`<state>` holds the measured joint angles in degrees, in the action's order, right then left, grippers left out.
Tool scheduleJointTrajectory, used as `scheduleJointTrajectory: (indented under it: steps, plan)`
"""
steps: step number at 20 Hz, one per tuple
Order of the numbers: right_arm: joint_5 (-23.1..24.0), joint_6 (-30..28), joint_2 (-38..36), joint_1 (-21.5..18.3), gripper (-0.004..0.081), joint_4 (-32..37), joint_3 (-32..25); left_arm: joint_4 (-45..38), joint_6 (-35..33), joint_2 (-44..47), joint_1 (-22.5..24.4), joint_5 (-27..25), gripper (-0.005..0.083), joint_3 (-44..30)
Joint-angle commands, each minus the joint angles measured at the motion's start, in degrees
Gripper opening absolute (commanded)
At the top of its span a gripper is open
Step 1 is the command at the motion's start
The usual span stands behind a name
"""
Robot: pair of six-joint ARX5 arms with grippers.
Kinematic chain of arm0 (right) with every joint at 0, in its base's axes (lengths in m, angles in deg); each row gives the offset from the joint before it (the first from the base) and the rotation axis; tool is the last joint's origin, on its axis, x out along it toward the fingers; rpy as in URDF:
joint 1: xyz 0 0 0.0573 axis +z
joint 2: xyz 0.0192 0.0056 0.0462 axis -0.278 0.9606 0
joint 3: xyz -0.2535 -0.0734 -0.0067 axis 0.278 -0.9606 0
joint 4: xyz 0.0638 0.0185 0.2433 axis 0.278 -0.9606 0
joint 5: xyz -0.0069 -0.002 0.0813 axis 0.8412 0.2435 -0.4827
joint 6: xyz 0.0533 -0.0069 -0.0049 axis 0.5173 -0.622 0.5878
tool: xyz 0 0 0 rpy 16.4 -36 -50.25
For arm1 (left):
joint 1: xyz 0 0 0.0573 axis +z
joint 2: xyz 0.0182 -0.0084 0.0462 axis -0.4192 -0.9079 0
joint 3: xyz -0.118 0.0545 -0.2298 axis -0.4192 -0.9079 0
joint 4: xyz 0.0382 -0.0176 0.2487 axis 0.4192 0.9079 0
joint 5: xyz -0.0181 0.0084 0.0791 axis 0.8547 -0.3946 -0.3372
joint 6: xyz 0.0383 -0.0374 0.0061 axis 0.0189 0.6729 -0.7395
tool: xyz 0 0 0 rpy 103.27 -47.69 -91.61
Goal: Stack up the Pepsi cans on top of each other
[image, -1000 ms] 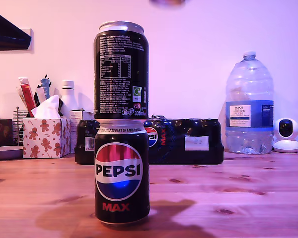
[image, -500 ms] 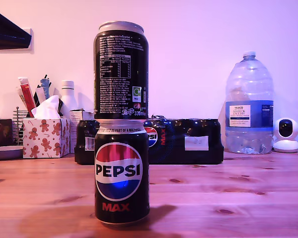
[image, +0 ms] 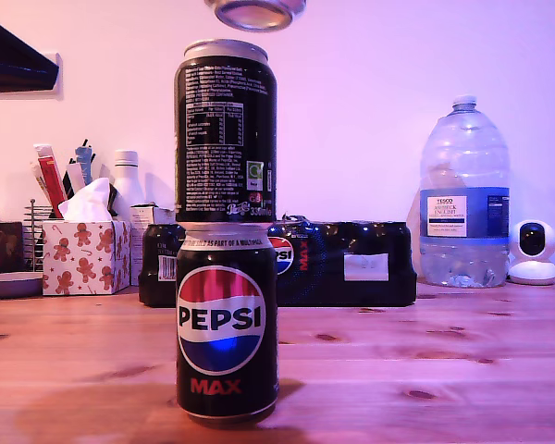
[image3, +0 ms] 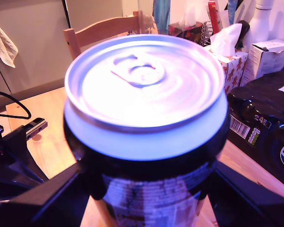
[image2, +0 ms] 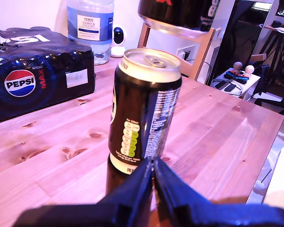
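Two Pepsi cans stand stacked on the wooden surface [image: 425,370] in the exterior view: the bottom can [image: 227,324] shows its globe logo and MAX lettering to the camera, and the upper can [image: 226,129] sits squarely on its silver top, white nutrition text facing out. A third can [image: 255,13] hangs in the air just above the stack, only its silver base showing at the top edge of the exterior view — it does not touch the upper can.

My second claw [image3: 146,189] grips that third can [image3: 146,118] around its body, a dark finger pressed on either side, the silver top and pull tab filling the second wrist view.

My first claw [image2: 154,177] is closed on nothing, its two dark fingertips meeting in a point just short of the upper can [image2: 144,109]. In the first wrist view the base of the third can [image2: 180,16] hovers above and slightly beyond that can's top.

Behind the stack lies the dark shrink-wrapped Pepsi Max multipack [image: 342,264]. Towards the exterior view's right stand a big clear water bottle [image: 463,199] and a small white camera [image: 534,252]. Towards the exterior view's left there is a tissue box [image: 86,254] with a gingerbread-man pattern — a white bottle [image: 127,180] stands behind it.
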<state>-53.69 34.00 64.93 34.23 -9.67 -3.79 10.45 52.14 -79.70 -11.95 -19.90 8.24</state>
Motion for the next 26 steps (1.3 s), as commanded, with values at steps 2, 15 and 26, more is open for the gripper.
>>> scheduleJointTrajectory:
  steps: [2,15,26]
  plan:
    - [-0.20,0.13,0.70,0.52,0.0405,2.75,1.38,-0.79,-0.20,0.15,-0.15,0.00,-0.0021,-0.81]
    - [-0.17,0.09,3.65,1.01,0.0405,3.28,1.38,-0.79,-0.20,0.15,-0.15,0.04,-0.0021,-0.81]
    - [0.02,0.07,5.35,1.01,0.0405,3.98,1.38,-0.76,-0.22,0.15,-0.15,0.02,-0.0021,-0.81]
